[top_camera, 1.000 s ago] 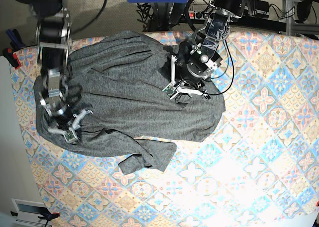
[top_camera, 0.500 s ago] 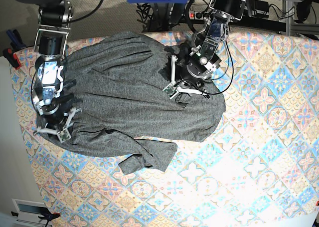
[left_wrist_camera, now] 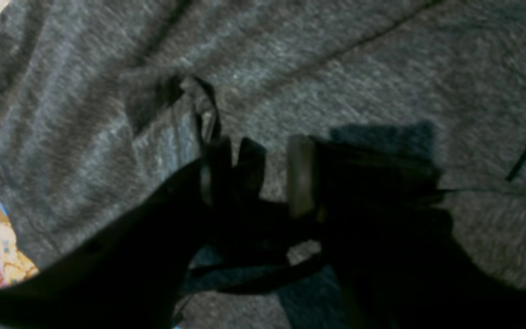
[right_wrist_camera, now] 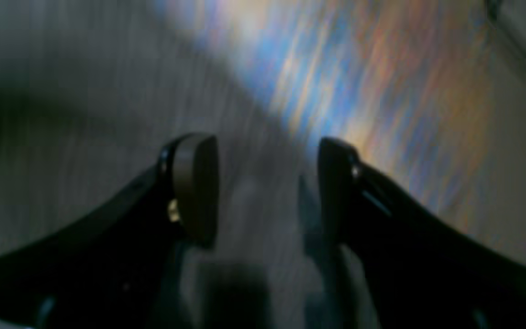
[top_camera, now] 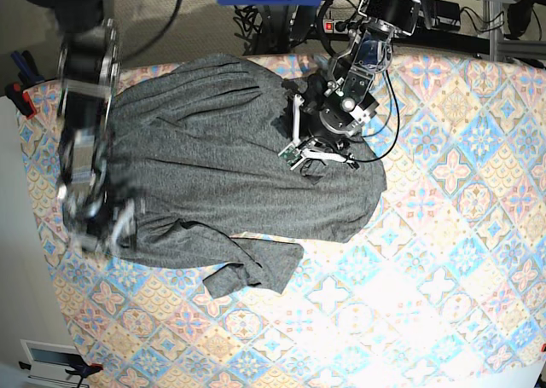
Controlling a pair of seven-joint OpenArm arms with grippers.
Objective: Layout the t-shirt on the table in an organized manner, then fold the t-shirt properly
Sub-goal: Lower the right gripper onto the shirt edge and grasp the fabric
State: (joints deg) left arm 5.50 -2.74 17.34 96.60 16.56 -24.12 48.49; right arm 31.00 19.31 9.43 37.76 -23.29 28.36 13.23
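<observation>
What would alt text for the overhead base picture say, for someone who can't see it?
A wrinkled grey t-shirt lies spread across a pastel floral-tiled table. One robot arm rests on its upper right part, while the other, blurred, is at its left edge.

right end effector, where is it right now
In the base view the right end effector is at the far left, over the t-shirt's left edge near the table border, jaws apart and empty.
</observation>
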